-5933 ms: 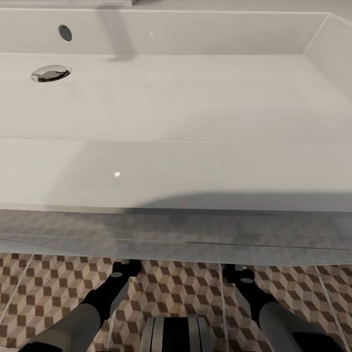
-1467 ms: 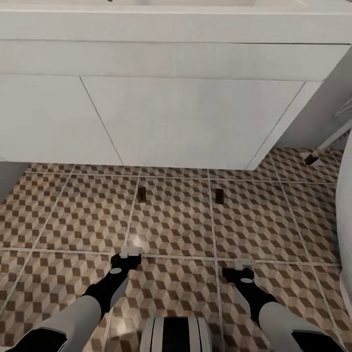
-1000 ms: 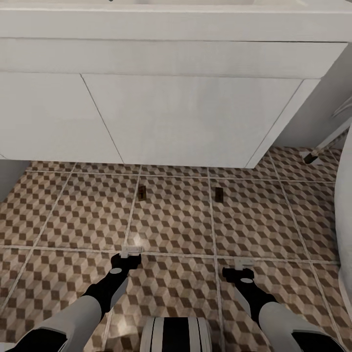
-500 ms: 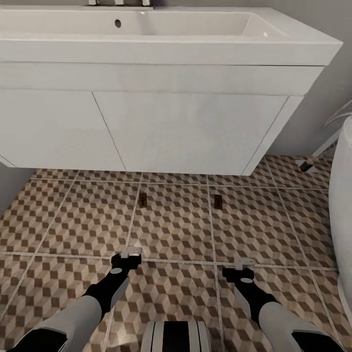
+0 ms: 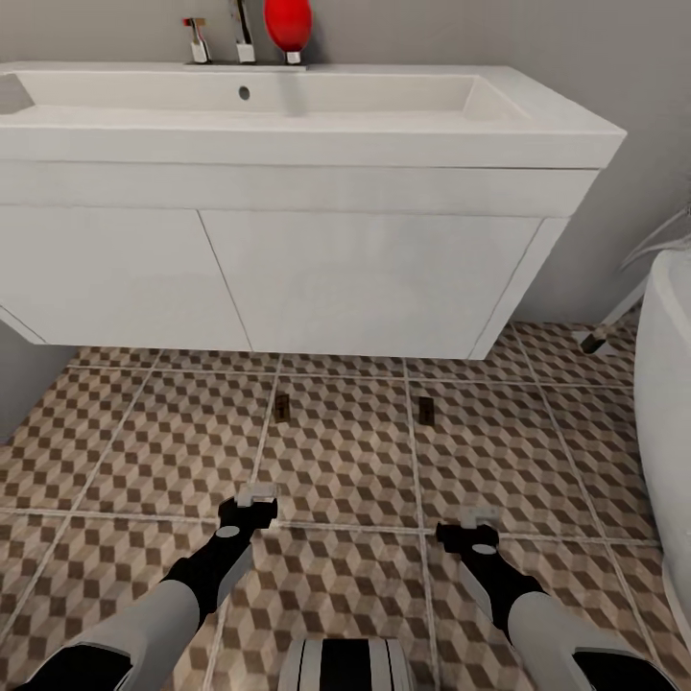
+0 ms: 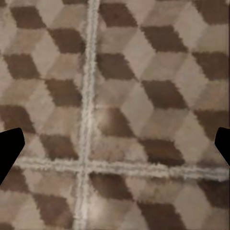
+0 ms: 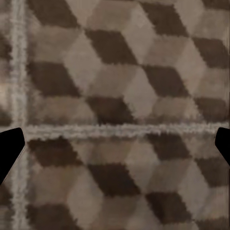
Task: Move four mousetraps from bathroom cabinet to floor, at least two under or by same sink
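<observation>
Two mousetraps on the bathroom floor [image 5: 345, 461], both small flat dark-brown rectangles with a paler mark, way smaller than one tile. Left mousetrap [image 5: 283, 408] lies just beside a grout line; right mousetrap [image 5: 426, 411] also sits right next to a grout line. Both lie on the floor near the front edge of the vanity [image 5: 288, 278], well apart from each other, neither touching the cabinet. No readable writing or brand on them, too small to tell.

Sink [image 5: 288, 101]: long white trough basin on top of the white wall-hung vanity, chrome tap [image 5: 243, 34] at the back rim, a red rounded object [image 5: 288, 24] beside the tap. Overflow hole in the back wall of the basin. Vanity front has seams splitting it into panels, no labels.

Floor tiles: brown, beige, cream cube pattern, pale grout. White tub edge [image 5: 667, 384] at the right side.

Left gripper [image 5: 255, 497] hangs low over a grout line, nearer the robot than the traps, empty. Right gripper [image 5: 477, 519] likewise, empty. In the wrist views the dark fingertips [image 6: 9, 148] [image 7: 9, 151] sit at opposite edges, so both claws spread wide, nothing between them but tile.
</observation>
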Controlling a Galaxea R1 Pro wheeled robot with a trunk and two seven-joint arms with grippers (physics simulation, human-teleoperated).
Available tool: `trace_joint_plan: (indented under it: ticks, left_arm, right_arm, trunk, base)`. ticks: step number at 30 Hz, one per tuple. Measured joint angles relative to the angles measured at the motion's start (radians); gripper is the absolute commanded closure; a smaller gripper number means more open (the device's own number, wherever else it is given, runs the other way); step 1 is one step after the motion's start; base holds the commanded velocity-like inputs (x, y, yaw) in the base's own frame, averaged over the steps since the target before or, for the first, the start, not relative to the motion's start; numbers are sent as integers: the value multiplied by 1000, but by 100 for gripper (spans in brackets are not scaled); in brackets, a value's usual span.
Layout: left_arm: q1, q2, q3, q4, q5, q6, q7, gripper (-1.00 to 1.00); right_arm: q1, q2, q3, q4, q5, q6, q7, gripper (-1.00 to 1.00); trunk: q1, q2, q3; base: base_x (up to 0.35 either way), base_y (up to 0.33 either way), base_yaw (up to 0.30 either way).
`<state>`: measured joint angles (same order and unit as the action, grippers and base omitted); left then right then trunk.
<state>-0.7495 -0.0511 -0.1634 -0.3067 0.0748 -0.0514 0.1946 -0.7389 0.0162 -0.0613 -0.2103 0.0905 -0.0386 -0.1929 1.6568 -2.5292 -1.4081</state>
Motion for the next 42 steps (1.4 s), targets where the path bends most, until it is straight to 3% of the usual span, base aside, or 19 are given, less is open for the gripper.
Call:
trace_joint_plan:
  ticks: [42]
  left_arm:
    - [0, 5, -1, 14, 5, -2, -3, -100]
  right_arm:
    - [0, -2, 3, 4, 0, 0, -1, -100]
  trunk:
    - [-19, 10, 163]
  base:
    - [0, 0, 0]
